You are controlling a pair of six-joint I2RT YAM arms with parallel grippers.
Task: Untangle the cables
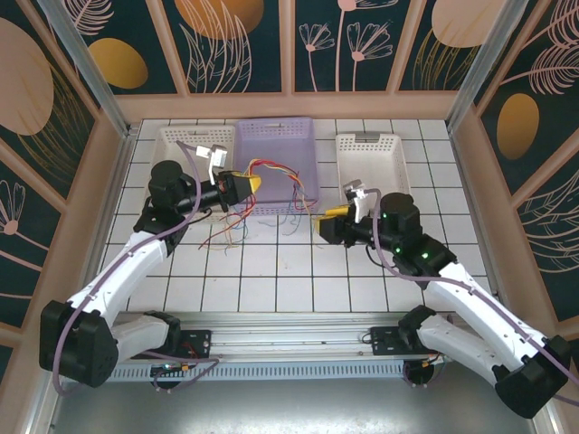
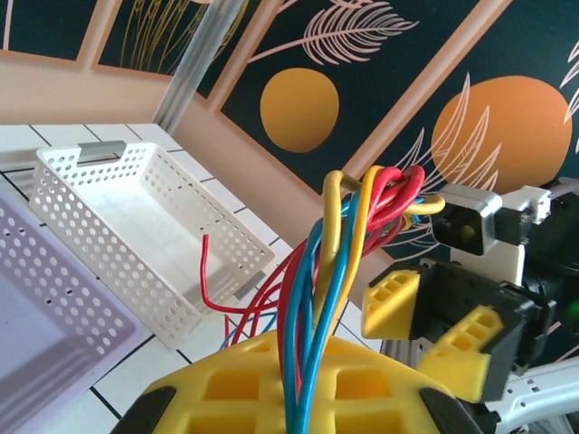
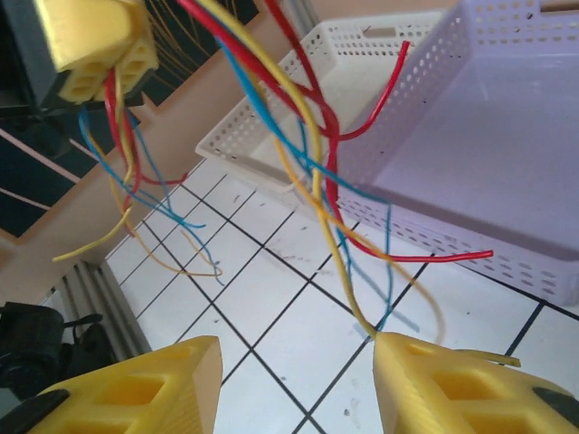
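Left end effector first: its yellow foam fingers are squeezed tight on a bunch of thin red, yellow and blue cables. I hold the bunch up in the air, over the near left corner of the pale purple plastic basket with little holes. In my left wrist view the cables come up out of the pinch, bend over at the top in a loop and hang back down. Seen from above, the cables spread out over the near side of the purple basket. Their loose ends dangle past its near wall toward the white tiled desk.

My right end effector is released. It sits just off the near right corner of the purple basket and points at the bunch. Its two yellow fingers stand well apart and grip nothing. Some cable ends hang down in front of them. One yellow end comes right down by the tip of one finger, and I cannot tell if it touches.

One white plastic basket with holes is just beside the purple basket on its left. Another white basket is on its right, a little apart.
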